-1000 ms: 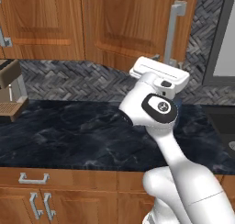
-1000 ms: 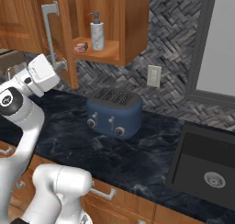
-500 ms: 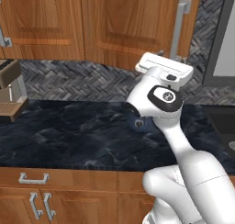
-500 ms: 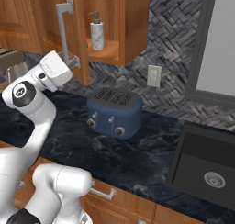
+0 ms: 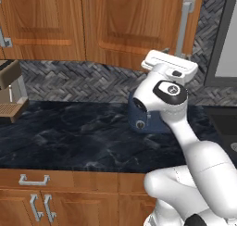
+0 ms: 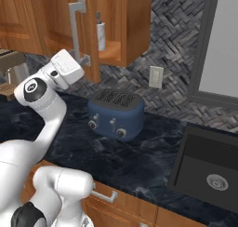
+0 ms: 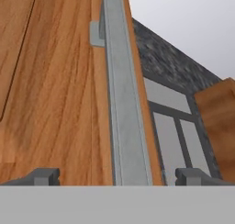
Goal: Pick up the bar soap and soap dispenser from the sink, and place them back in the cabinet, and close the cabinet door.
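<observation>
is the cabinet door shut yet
No, partly open: in the right base view the cabinet door stands out from the cabinet, with the soap dispenser visible inside.

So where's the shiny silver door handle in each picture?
Left base view: handle at top right, above the robot's hand.
Right base view: handle at upper left, on the open cabinet door.
Hand view: handle runs up the middle, between the open tool's tips.
Shared landmark: that door.

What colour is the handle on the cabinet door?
Silver-grey handle on the medium-brown cabinet door; clearest in the hand view.
</observation>
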### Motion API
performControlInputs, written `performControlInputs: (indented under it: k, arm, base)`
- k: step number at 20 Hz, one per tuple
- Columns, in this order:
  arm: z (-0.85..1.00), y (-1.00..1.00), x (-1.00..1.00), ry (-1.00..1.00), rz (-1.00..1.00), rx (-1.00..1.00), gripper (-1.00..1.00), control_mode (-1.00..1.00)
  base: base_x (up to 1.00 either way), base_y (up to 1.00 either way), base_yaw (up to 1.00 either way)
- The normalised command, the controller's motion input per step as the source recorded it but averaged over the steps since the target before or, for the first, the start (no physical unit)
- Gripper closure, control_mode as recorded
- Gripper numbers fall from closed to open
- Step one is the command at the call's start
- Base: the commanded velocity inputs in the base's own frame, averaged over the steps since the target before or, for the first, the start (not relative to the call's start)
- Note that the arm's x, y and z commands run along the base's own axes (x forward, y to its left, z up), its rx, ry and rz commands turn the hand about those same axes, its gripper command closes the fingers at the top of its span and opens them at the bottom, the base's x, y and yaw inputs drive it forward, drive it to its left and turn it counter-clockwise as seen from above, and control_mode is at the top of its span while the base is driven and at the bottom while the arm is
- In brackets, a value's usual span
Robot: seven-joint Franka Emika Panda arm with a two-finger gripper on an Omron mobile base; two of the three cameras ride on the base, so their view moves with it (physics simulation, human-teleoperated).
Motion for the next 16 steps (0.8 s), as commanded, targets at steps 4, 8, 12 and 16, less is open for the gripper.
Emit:
performControlInputs:
  k: [4, 8, 12, 16]
  arm:
    - [0.0, -0.35, 0.12, 0.0, 0.01, 0.0, -1.0, -1.0]
    - [0.0, -0.32, 0.14, 0.0, 0.01, 0.0, -1.0, -1.0]
    - [0.0, -0.33, 0.14, 0.0, 0.02, 0.0, -1.0, -1.0]
    - [0.0, -0.32, 0.16, 0.0, 0.03, 0.0, -1.0, -1.0]
  base:
    - [0.0, 0.0, 0.0]
    - [0.0, 0.0, 0.0]
    - [0.0, 0.0, 0.0]
    - [0.0, 0.0, 0.0]
